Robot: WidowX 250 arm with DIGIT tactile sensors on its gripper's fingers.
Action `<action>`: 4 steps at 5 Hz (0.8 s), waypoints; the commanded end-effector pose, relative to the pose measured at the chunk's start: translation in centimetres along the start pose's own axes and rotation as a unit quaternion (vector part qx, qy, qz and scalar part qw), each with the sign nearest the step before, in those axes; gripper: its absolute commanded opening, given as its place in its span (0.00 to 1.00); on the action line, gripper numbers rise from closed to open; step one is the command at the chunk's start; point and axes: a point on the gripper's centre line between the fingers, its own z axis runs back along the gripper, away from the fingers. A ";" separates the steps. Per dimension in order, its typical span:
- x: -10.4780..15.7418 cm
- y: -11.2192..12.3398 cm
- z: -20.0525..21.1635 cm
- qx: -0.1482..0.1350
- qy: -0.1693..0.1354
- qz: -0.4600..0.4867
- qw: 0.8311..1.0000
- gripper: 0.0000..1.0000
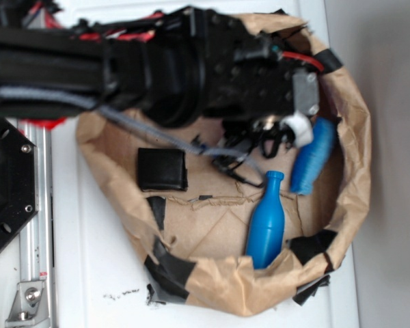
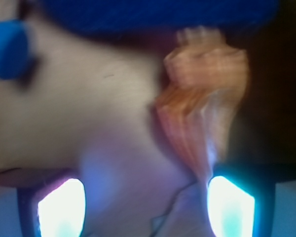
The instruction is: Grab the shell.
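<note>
Paper-lined bin [image 1: 355, 137]; arm hides shell [image 2: 202, 94] overhead.

Crumpled brown paper wall [image 1: 355, 137]; glossy plastic bottle [image 1: 266, 222].

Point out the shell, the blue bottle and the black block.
shell [image 2: 207, 94]: wrist view, on the ribbed orange whorls, blurred.
blue bottle [image 1: 266, 222]: exterior view, on the wide middle of its body.
black block [image 1: 162, 169]: exterior view, on its top face.
</note>
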 end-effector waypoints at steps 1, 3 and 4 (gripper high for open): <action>0.1 -0.1 4.7 -0.062 -0.018 0.012 0.998 0.00; 1.3 -2.0 15.0 -0.041 -0.055 0.100 0.993 0.00; 2.5 -3.7 16.2 -0.042 -0.054 0.131 0.989 0.00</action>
